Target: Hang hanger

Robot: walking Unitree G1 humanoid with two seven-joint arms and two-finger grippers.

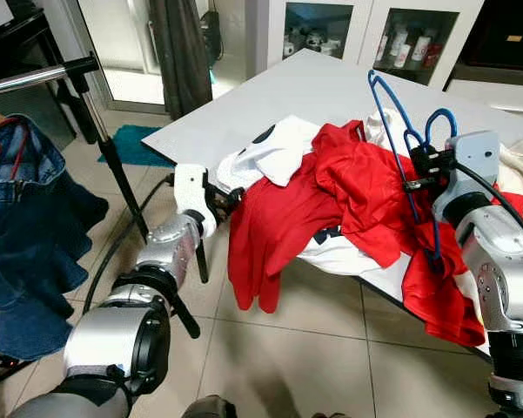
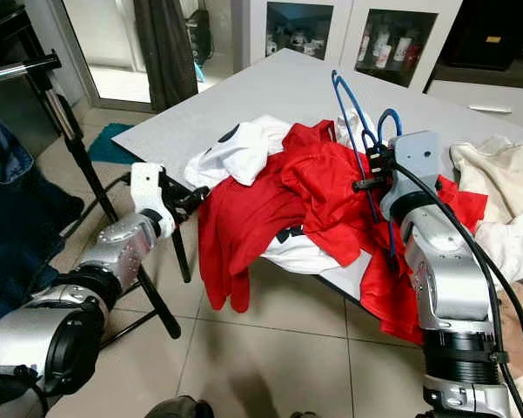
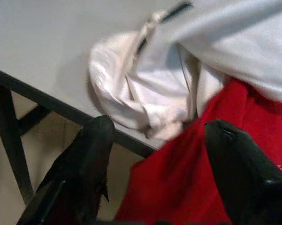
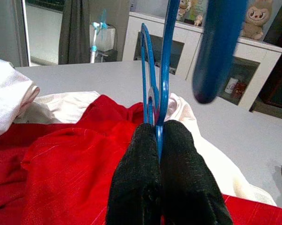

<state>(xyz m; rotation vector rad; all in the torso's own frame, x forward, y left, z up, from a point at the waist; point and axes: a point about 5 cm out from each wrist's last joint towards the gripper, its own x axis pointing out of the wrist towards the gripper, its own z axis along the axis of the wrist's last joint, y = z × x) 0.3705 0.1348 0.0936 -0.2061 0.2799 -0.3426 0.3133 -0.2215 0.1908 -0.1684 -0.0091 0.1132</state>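
A blue wire hanger (image 4: 165,75) stands upright over the clothes pile, and my right gripper (image 1: 414,171) is shut on its neck, by the hook. Its hook (image 1: 440,115) curls just above the gripper's grey body. Under it lies a crumpled red garment (image 1: 348,192) that spills over the near edge of the white table (image 1: 305,87). A white garment (image 1: 270,152) lies to the left of the red one. My left gripper (image 1: 228,198) is open at the table's near-left edge, close to the white cloth (image 3: 145,93) and the hanging red cloth (image 3: 178,187), holding nothing.
A metal clothes rail (image 1: 35,77) on a black stand (image 1: 113,157) rises at the left, with blue jeans (image 1: 26,218) hanging by it. A cream cloth (image 2: 496,183) lies on the table's right side. White glass-door cabinets (image 1: 400,35) stand behind. Tiled floor lies below.
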